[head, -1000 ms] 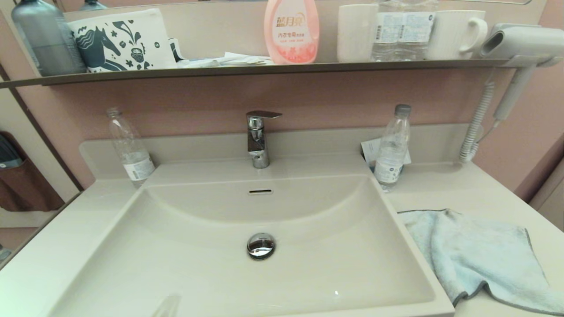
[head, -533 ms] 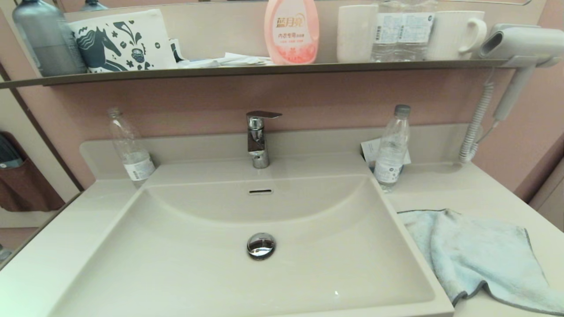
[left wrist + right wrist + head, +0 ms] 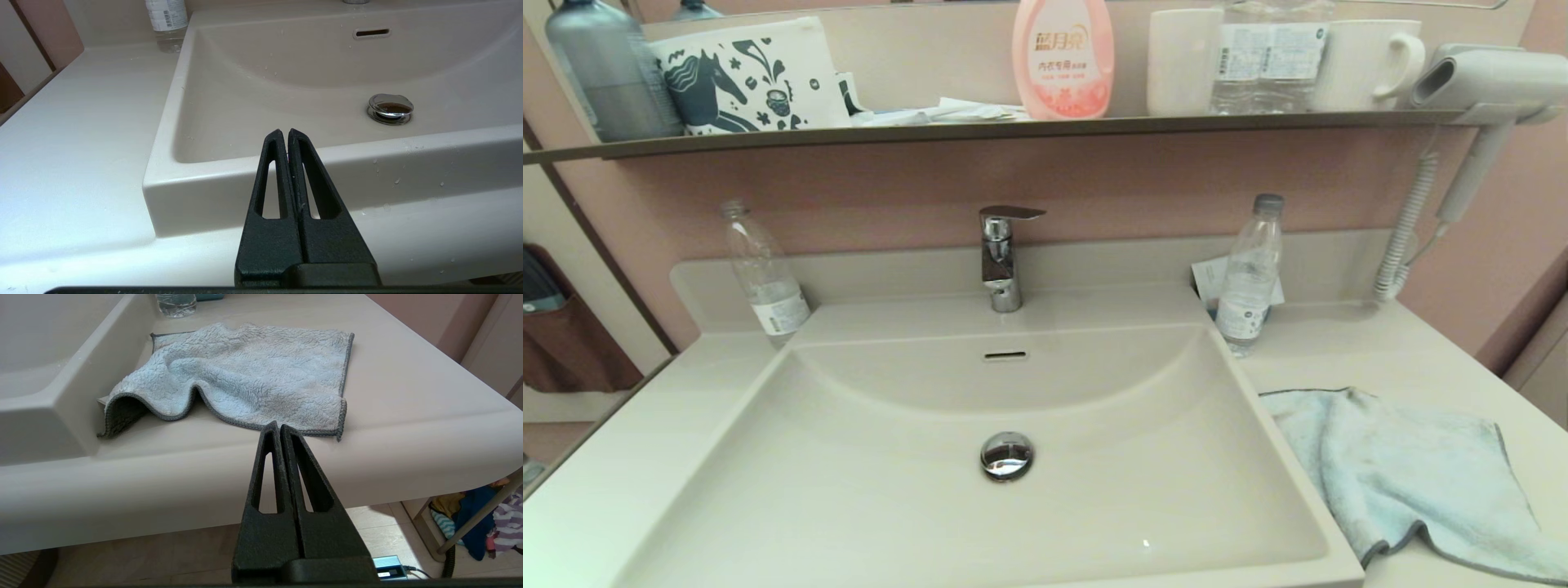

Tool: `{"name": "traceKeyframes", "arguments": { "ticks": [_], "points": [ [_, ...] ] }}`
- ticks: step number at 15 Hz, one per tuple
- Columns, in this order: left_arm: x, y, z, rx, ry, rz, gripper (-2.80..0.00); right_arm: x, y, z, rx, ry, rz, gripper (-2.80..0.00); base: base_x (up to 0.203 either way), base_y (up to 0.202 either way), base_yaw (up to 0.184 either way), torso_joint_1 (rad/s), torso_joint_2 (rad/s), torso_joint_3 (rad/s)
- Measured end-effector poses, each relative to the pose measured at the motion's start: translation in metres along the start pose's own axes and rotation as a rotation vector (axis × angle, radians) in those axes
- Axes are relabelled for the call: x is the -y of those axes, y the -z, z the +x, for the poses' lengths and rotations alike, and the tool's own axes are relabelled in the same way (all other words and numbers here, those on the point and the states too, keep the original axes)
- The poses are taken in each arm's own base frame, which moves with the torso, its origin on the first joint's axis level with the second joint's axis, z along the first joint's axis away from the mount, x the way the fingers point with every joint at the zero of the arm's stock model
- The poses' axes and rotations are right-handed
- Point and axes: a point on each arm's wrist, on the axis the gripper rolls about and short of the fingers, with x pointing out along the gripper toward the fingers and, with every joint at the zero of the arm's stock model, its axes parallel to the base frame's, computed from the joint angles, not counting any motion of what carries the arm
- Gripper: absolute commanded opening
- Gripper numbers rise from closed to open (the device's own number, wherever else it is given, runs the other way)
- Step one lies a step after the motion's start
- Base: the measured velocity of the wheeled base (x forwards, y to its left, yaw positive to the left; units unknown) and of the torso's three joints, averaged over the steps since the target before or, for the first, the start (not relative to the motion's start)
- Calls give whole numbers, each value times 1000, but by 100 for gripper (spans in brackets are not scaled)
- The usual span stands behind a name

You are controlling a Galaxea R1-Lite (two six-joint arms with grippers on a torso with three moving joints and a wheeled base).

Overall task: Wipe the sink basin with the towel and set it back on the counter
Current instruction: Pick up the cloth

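Head view: the sink basin (image 3: 1013, 490) is seen empty, with its chrome drain plug (image 3: 1006, 455) at the centre and the overflow slot (image 3: 1005, 355) below the faucet (image 3: 1001, 257). The towel (image 3: 1413, 482) is found spread on the counter (image 3: 1347, 343) just beside the basin's right rim, pale-blue side up. No arm is visible here.

Left wrist view: the left gripper (image 3: 284, 132) is held low before the basin's front edge, its fingers pressed together and nothing held. Scattered water droplets are noted on the basin wall and front lip.

Right wrist view: the right gripper (image 3: 276, 424) is positioned off the counter's front edge, pointed at the towel's near hem, fingers closed together and empty. One near corner of the towel is curled up, showing the dark grey reverse.

Assessment: whether wiping has been done cannot be established; the droplets suggest it is outstanding. If so, grasping, wiping and return all remain.
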Motion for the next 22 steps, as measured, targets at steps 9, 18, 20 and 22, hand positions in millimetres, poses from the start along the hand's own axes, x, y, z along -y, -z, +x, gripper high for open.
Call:
{"name": "traceKeyframes", "arguments": {
  "ticks": [9,18,20,22],
  "points": [
    [0,1,0,-3,-11,-69,-280,0,0,0,0,-1,-3,-280,0,0,0,0,0,0],
    [0,1,0,-2,-12,-70,-280,0,-42,-14,108,46,3,-280,0,0,0,0,0,0],
    [0,1,0,-1,-12,-70,-280,-1,-69,-15,112,54,5,-280,0,0,0,0,0,0],
    [0,1,0,-2,-12,-70,-280,-2,-95,-8,84,62,7,-280,0,0,0,0,0,0]
  ]
}}
